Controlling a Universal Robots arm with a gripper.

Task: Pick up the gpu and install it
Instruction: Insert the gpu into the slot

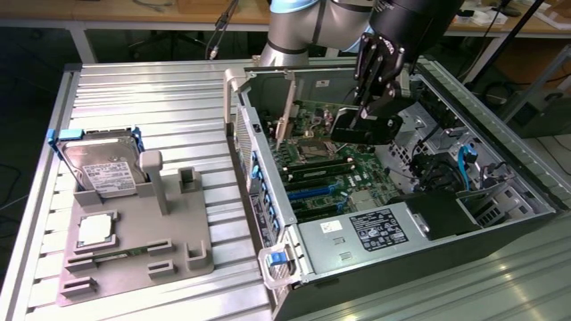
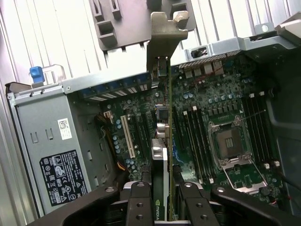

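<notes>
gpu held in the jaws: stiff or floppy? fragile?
Probably stiff: the gpu runs straight out from the jaws, no sag. Likely fragile: thin board under a black cover. Its metal bracket may snag the case edge.

The computer case [image 1: 428,274] lies open on its upper side, so the end effector [image 1: 370,114] reaches in from above with the graphics card [image 2: 162,117]. The power supply [image 1: 366,231] closes off one end. A cabled drive bay [image 1: 442,170] crowds one side. Memory slots [image 2: 195,141] run just beside the card.
</notes>
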